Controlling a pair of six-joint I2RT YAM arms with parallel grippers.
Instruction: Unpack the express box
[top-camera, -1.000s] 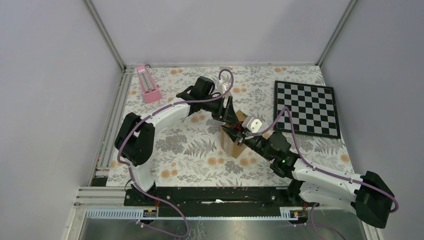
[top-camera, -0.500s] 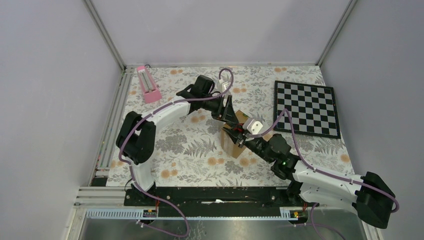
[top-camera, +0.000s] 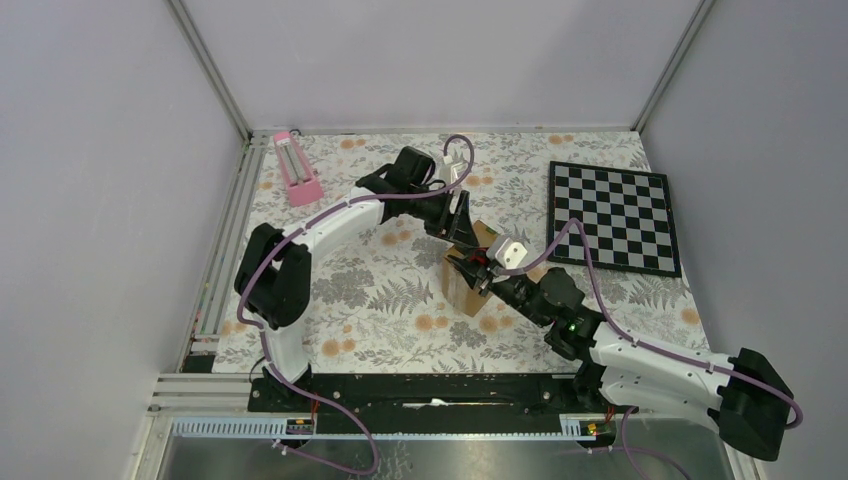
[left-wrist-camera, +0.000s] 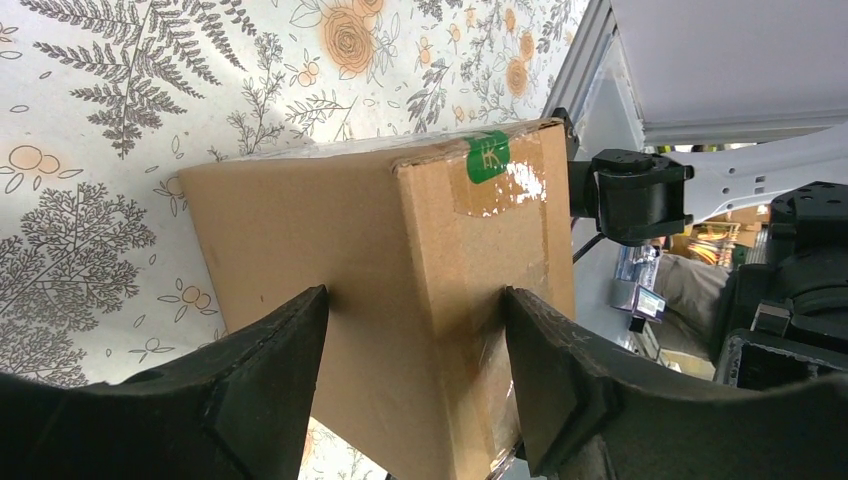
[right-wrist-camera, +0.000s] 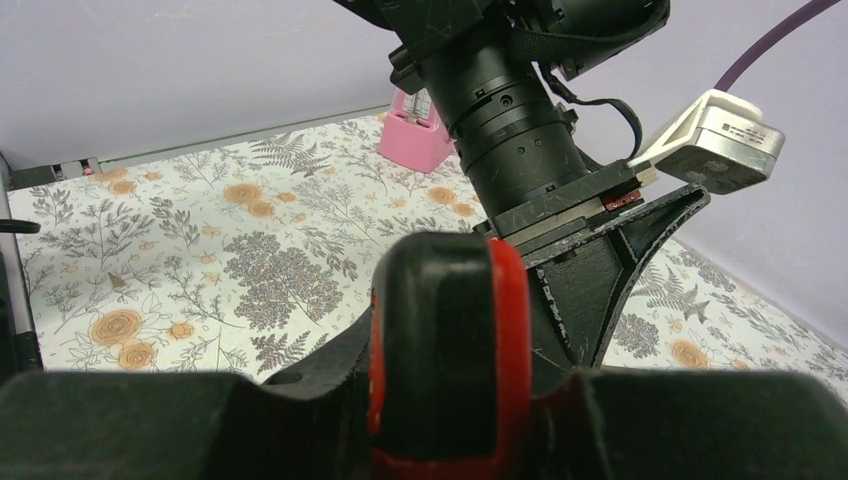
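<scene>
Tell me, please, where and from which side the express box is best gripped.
Pinch the express box across one edge, on two adjoining flat cardboard sides, coming down obliquely from above: it stands upright on the table, and the left gripper straddles it just so.

Brown box (left-wrist-camera: 300, 230) with green sticker (left-wrist-camera: 487, 157) on grey-fern, orange-flower cloth (top-camera: 380, 300); black-and-white chessboard (top-camera: 612, 215) at two o'clock, pink metronome (top-camera: 297, 170) at ten o'clock.
</scene>
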